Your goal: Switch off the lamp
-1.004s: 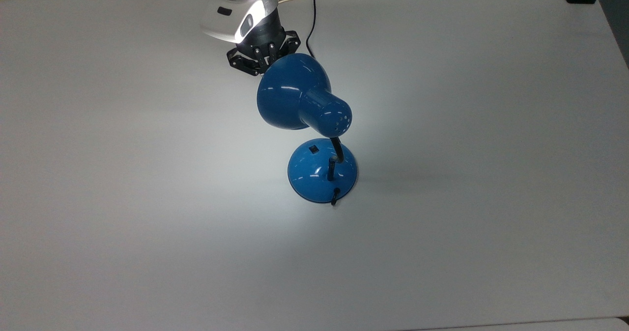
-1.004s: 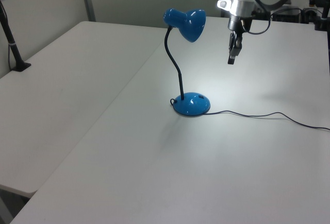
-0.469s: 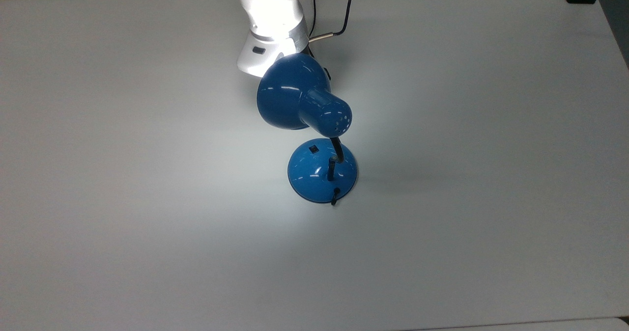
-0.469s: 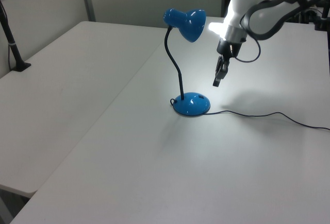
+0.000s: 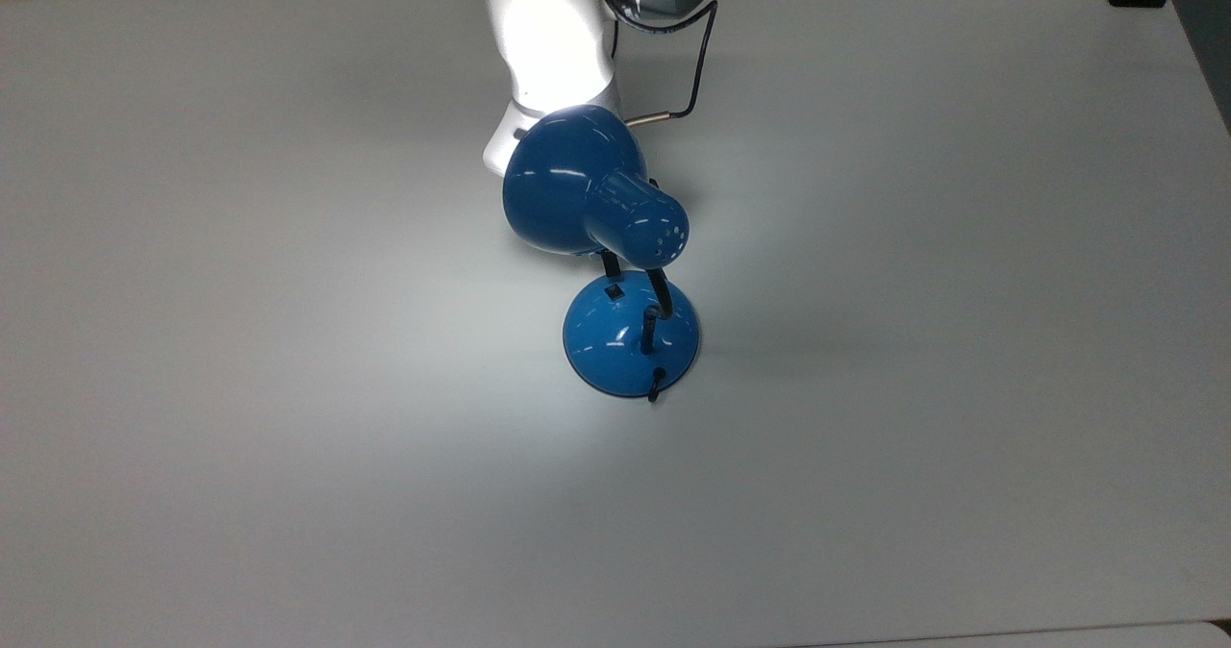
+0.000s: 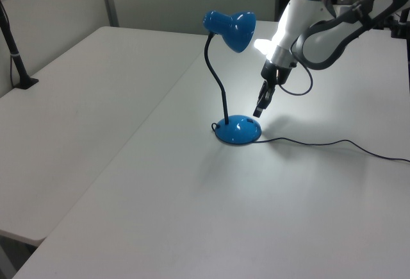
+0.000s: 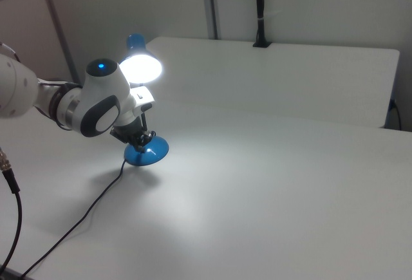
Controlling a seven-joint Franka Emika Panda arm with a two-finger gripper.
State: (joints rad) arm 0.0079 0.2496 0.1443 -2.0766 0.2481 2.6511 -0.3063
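White tabletop [image 5: 962,340] glowed under the lit lamp [image 6: 237,129] at frame centre; the gripper [image 6: 261,107], fingers apparently together and empty, hovered just above its unpressed switch [image 5: 612,292].

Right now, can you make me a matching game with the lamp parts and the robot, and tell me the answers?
Things:
1. lamp shade
2. lamp base
3. cord
4. pincer

Descriptions:
A. thin, black, trailing across the table
B. round blue dome resting on the table
C. just above the base's edge
D. held up high, shining light

Pairs: 1-D, 2-B, 3-A, 4-C
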